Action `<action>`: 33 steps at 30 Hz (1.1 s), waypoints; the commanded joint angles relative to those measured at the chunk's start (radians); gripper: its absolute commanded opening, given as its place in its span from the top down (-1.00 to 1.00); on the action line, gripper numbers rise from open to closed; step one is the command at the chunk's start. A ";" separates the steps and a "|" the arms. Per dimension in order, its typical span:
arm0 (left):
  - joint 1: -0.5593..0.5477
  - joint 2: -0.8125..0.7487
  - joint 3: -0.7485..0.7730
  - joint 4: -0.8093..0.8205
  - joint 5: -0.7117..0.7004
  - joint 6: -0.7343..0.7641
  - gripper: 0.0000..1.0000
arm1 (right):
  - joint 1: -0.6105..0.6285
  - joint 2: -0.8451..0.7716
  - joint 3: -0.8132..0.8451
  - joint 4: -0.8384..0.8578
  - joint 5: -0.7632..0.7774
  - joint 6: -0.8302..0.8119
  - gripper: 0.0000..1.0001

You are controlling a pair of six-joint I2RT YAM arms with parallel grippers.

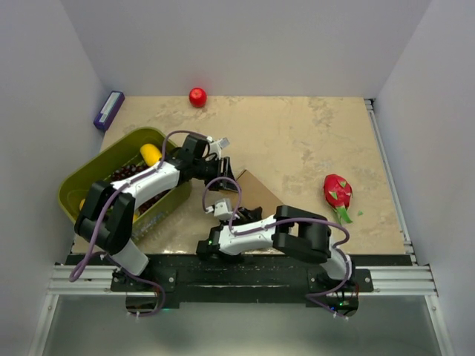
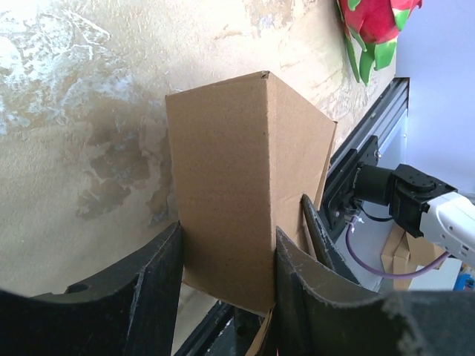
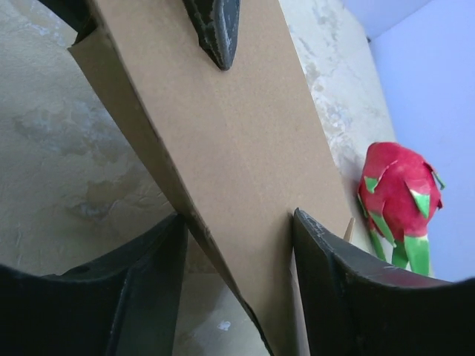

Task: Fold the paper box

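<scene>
Left wrist view: the left gripper (image 2: 228,231) clamps the paper box (image 2: 237,163), whose brown folded corner stands between both fingers and reaches away past their tips. The right gripper (image 3: 237,216) straddles the same box at its other end, with a finger close on either side. Whether they press it cannot be told. A dragon fruit (image 3: 397,200) lies off to one side of this gripper, apart from the box.

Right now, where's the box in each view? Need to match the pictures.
Top external: box at picture centre, partly hidden.
Left wrist: box fills the centre, upright.
Right wrist: box slants from top left to bottom centre.
Shared landmark: dragon fruit, to the box's right in all three.
</scene>
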 commanded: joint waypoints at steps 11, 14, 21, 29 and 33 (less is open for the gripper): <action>0.021 -0.122 0.059 -0.039 0.066 0.038 -0.67 | -0.008 -0.421 -0.284 0.600 -0.144 -0.663 0.15; 0.043 -0.142 0.080 -0.059 0.016 0.072 -0.80 | -0.009 -0.497 -0.341 0.715 -0.284 -0.788 0.17; 0.100 -0.250 0.125 -0.030 -0.113 0.131 -0.93 | -0.011 -0.528 -0.341 0.710 -0.488 -0.879 0.19; 0.127 -0.374 0.099 0.016 -0.316 0.169 -0.97 | -0.087 -0.698 -0.410 0.773 -0.743 -0.970 0.21; 0.129 -0.470 -0.025 0.124 -0.287 0.145 -0.97 | -0.210 -0.827 -0.464 0.820 -0.965 -1.037 0.22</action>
